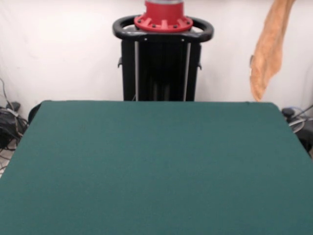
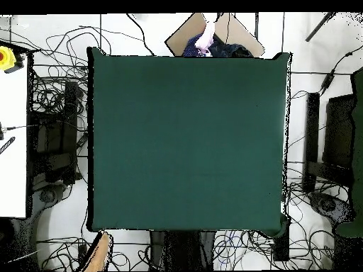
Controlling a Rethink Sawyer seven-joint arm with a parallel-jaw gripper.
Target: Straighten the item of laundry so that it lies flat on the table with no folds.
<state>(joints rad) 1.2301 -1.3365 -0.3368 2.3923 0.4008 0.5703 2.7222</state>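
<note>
The light-orange towel (image 1: 268,49) hangs in the air as a long bunched strip at the upper right of the front view, past the far right corner of the dark green table (image 1: 156,166). Its top runs out of the picture, so what holds it is hidden. In the overhead view the towel (image 2: 98,253) shows just off the table's (image 2: 188,142) bottom left corner. Nothing lies on the table. The gripper shows in neither view.
The robot's black pedestal with its red base (image 1: 163,54) stands behind the table's far edge. A cardboard box with cloths in it shows at the top edge of the overhead view. Cables and equipment lie on the floor around the table.
</note>
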